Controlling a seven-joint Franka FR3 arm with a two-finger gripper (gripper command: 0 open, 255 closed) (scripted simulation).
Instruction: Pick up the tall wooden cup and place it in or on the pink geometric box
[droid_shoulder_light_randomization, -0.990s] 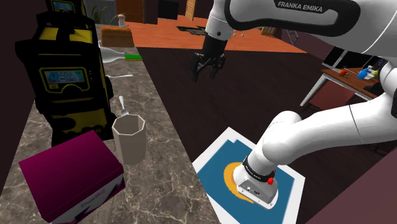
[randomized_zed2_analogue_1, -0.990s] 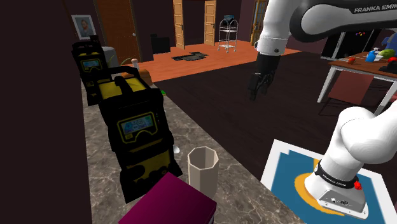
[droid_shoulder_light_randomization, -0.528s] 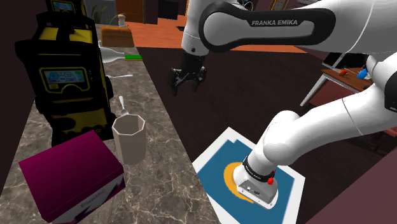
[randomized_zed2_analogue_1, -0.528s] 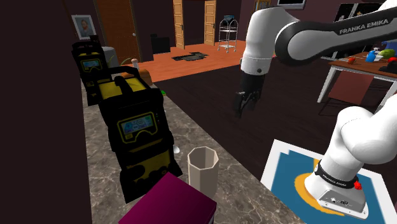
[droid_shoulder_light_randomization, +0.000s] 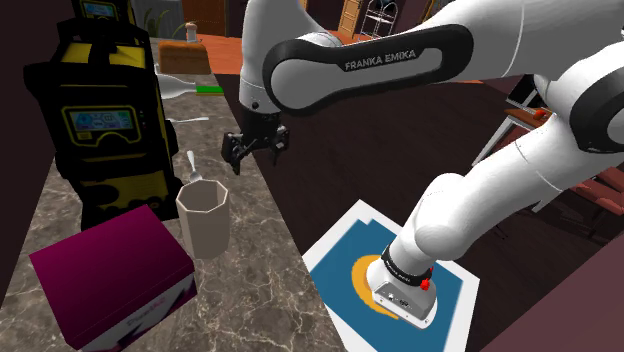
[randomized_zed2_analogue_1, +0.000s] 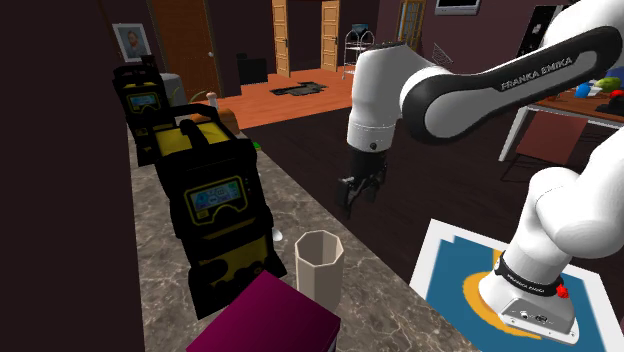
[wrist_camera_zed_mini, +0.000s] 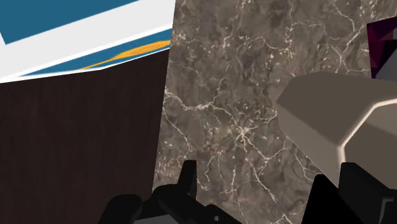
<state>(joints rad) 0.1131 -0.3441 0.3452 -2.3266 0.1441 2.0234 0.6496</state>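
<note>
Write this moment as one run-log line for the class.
phase: pre-grasp | gripper: open, empty, over counter | cup: upright, untouched | magenta box: beside cup, nothing on it

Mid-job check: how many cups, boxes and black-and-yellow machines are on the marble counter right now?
Cup: 1, the tall beige cup
Box: 1, the magenta box
Black-and-yellow machines: 2, the near machine and the far machine
Total: 4

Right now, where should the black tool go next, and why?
Probably sideways and down toward the beige faceted cup, until its rim sits between the fingers. The tool hangs open above the marble counter, off to the cup's side, holding nothing.
</note>
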